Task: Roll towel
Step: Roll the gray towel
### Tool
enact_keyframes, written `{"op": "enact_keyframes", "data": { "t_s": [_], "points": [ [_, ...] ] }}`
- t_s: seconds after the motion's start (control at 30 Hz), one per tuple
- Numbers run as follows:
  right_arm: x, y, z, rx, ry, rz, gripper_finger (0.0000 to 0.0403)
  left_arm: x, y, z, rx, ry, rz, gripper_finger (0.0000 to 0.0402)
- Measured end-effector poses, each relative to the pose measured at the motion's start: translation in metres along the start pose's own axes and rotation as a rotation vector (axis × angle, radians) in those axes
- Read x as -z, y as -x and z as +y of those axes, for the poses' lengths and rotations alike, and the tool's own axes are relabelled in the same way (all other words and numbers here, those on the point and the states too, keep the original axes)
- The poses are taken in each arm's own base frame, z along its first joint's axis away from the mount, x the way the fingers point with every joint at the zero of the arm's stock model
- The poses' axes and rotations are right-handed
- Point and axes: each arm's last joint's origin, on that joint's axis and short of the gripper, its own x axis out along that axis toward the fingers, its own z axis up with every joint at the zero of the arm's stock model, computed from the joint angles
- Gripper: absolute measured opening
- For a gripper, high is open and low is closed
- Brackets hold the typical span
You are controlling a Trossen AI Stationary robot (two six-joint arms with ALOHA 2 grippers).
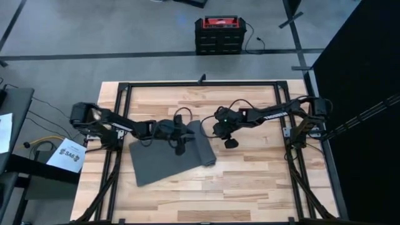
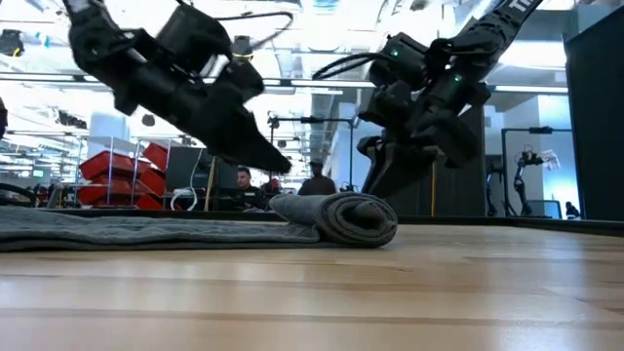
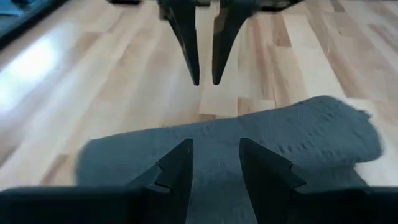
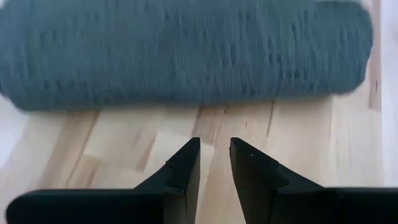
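The table [image 1: 250, 187], a pale wooden top, fills the middle of the high view. The towel [image 1: 164, 161] lies just left of the frame's centre. Its flat part spreads toward the lower left, and its right edge is wound into a thick roll [image 1: 203, 145] that runs slantwise from upper left to lower right. In the low view the roll [image 2: 353, 218] sits at the centre of the frame with the flat cloth trailing off to the left.

The towel looks soft, light and limp, with a ribbed weave that should grip rather than slide. It probably sags and loosens wherever it is let go, so the roll likely needs pressure along its length, not at one spot. The sensible place to take hold is the roll itself, near its two ends, pushing it over the flat part toward the lower left.

The left gripper [image 1: 180, 149] hangs over the towel just left of the roll, its jaws apart with nothing between them. The right gripper [image 1: 230, 143] hovers over bare wood just right of the roll, apart from it. Its jaws stand slightly apart and hold nothing; its wrist view shows the roll [image 4: 186, 53] lying just ahead of its fingers [image 4: 186, 163].
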Motion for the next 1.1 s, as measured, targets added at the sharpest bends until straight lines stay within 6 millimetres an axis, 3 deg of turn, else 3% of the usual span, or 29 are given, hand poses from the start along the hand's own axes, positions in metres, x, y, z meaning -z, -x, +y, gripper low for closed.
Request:
{"op": "enact_keyframes", "data": {
  "t_s": [0.2,0.47,0.77,0.93,1.1],
  "points": [
    [0.008,-0.001,0.001,-0.007,-0.044,0.022,0.0078,0.002,-0.035,-0.015,0.05,-0.044,0.113,0.0118],
    [0.024,-0.001,-0.004,-0.005,-0.115,0.076,0.0078,0.01,-0.038,-0.021,0.046,-0.082,0.274,0.0118],
    [0.038,0.0,0.002,-0.051,-0.172,0.19,0.0078,0.018,-0.06,0.008,0.012,-0.268,0.268,0.0118],
    [0.041,0.002,0.002,-0.062,-0.166,0.221,0.0078,0.007,-0.083,0.008,0.091,-0.294,0.25,0.0118],
    [0.044,0.003,-0.004,-0.066,-0.081,0.221,0.0078,-0.004,-0.084,-0.005,0.14,-0.327,0.263,0.0118]
  ]
}}
